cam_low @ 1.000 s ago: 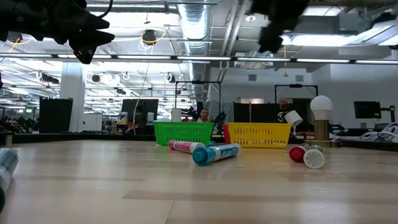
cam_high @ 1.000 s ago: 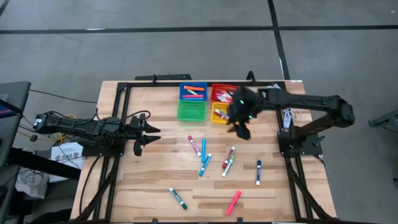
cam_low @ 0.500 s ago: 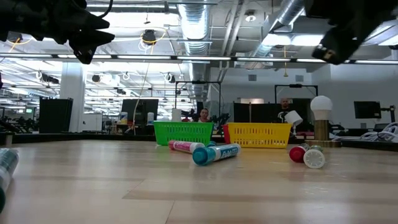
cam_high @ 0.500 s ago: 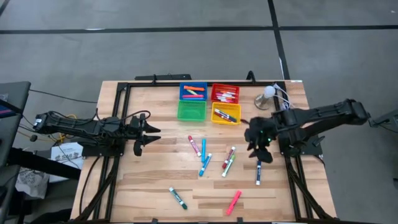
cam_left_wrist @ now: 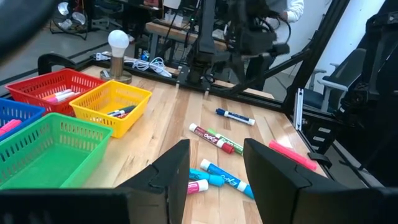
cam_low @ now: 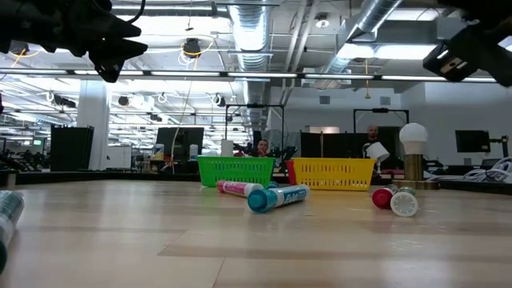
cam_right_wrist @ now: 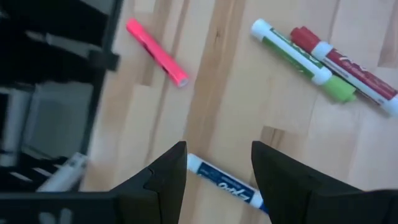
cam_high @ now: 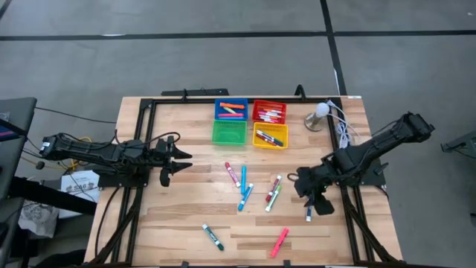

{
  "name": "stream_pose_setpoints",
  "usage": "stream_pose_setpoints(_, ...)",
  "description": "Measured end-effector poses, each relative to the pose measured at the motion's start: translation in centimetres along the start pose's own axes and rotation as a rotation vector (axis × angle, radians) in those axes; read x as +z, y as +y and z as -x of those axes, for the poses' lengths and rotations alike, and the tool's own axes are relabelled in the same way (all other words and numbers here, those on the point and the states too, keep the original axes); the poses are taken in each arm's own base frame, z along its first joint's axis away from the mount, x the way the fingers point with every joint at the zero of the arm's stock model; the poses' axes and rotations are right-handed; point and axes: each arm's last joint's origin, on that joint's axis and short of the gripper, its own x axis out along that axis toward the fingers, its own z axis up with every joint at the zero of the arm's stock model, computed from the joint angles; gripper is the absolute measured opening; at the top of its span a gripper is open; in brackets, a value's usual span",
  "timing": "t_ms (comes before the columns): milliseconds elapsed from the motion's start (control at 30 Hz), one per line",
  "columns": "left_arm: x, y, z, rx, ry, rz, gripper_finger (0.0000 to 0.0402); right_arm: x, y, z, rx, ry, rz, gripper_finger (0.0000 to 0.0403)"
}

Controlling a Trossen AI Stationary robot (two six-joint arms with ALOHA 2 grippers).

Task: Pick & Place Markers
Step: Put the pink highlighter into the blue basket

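Moved: right pincer (cam_high: 315,199) swung from bins to blue marker (cam_high: 309,212) | open, empty | left pincer (cam_high: 165,158) idle, seemingly part-open | eight-odd markers left on surface (cam_high: 186,216)

Wooden tabletop (cam_high: 186,216) carrying loose markers (cam_high: 242,186), four coloured bins (cam_high: 250,123) at the far edge, a lamp (cam_high: 318,115).

Four bins (cam_high: 249,123) in a square block at the table's (cam_high: 186,223) far edge; markers (cam_high: 256,193) scattered nearer, mid-table; lamp (cam_high: 318,116) right of the bins.
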Motion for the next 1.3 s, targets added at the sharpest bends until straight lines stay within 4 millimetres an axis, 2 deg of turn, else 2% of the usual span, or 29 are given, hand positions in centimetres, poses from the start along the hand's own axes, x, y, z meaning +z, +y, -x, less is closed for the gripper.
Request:
stream_pose_setpoints(200,0.0,0.0,-0.1,0.001,0.005,-0.001,0.0149,0.6,0.7,-2.5,-0.024,0.046,0.142,0.0168)
stream_pose_setpoints(367,0.0,0.0,-0.1,0.001,0.003,0.0,0.0149,1.7,1.4,-5.1,0.007,0.018,0.252,0.0169)
stream_pose_setpoints(633,0.0,0.0,-0.1,0.0,-0.002,0.0,0.0149,2.7,2.7,-8.3,0.052,-0.027,0.327,0.0176)
stream_pose_setpoints(867,0.1,0.0,-0.1,-0.001,-0.007,0.001,0.0149,2.8,4.4,-9.4,0.094,-0.075,0.383,0.018)
stream_pose_setpoints(1000,0.1,0.0,-0.1,-0.002,-0.01,0.002,0.0149,3.2,5.3,-9.1,0.109,-0.096,0.405,0.018)
stream_pose_setpoints(1167,0.1,0.0,-0.1,-0.003,-0.014,0.002,0.0149,3.9,5.8,-8.8,0.059,-0.139,0.412,0.018)
stream_pose_setpoints(1300,0.2,0.0,-0.1,-0.003,-0.016,0.002,0.0149,4.6,5.9,-9.7,0.039,-0.124,0.407,0.0187)
